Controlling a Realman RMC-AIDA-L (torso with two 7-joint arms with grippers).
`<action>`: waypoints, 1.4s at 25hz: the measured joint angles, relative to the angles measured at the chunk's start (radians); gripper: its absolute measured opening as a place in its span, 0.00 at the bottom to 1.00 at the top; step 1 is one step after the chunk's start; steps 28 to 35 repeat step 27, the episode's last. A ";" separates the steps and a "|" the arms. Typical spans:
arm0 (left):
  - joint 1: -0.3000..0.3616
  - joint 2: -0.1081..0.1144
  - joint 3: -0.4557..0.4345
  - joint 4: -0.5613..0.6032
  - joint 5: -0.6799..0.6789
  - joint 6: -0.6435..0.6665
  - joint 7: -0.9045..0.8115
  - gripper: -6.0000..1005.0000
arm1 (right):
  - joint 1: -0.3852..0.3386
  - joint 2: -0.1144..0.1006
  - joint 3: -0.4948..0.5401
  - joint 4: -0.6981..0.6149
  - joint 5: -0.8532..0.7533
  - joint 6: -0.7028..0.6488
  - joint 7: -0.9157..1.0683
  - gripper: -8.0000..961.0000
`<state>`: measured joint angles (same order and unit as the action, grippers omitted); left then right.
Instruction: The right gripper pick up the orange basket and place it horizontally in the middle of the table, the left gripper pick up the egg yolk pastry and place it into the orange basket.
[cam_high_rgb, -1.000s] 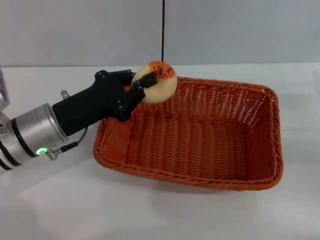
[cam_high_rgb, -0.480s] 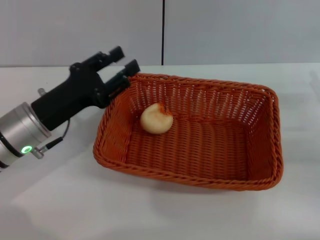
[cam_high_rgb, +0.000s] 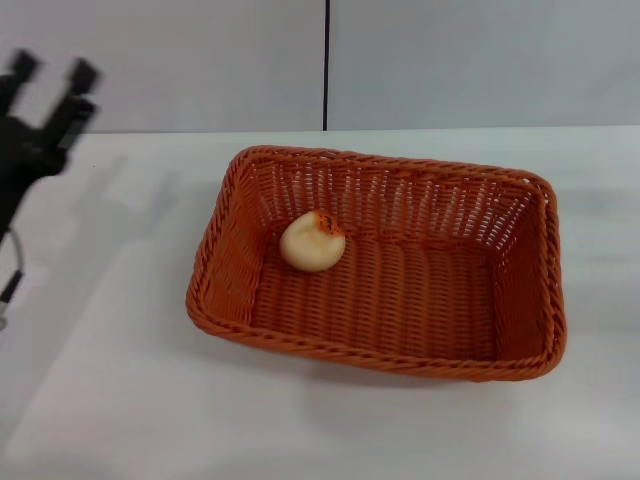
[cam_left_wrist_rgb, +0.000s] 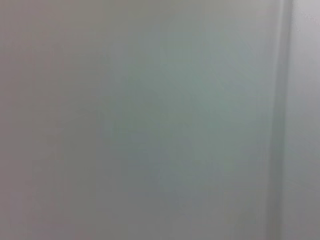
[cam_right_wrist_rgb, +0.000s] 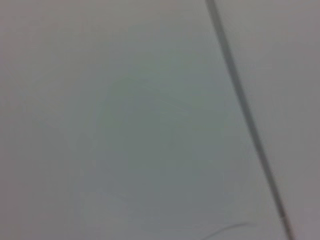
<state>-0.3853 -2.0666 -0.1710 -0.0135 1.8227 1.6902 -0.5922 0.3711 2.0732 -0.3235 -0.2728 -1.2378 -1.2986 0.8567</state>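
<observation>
Jaws of left gripper (cam_high_rgb: 48, 85) spread, empty, well left of orange basket (cam_high_rgb: 240, 320); egg yolk pastry (cam_high_rgb: 312, 241) inside (task looks done). Right gripper unseen.

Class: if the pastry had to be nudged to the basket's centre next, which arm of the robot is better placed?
Left, probably. The left gripper is open at the table's left edge, the side where the egg yolk pastry lies in the orange basket. The right gripper is out of view.
</observation>
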 joint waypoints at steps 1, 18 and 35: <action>0.018 -0.001 -0.050 -0.031 0.000 0.005 0.050 0.79 | 0.000 0.000 0.000 0.000 0.000 0.000 0.000 0.58; 0.091 -0.004 -0.288 -0.163 0.000 -0.041 0.327 0.80 | -0.015 0.002 0.370 0.109 0.029 -0.154 -0.381 0.58; 0.085 -0.004 -0.301 -0.167 0.001 -0.079 0.328 0.80 | -0.010 0.002 0.437 0.178 0.029 -0.218 -0.593 0.58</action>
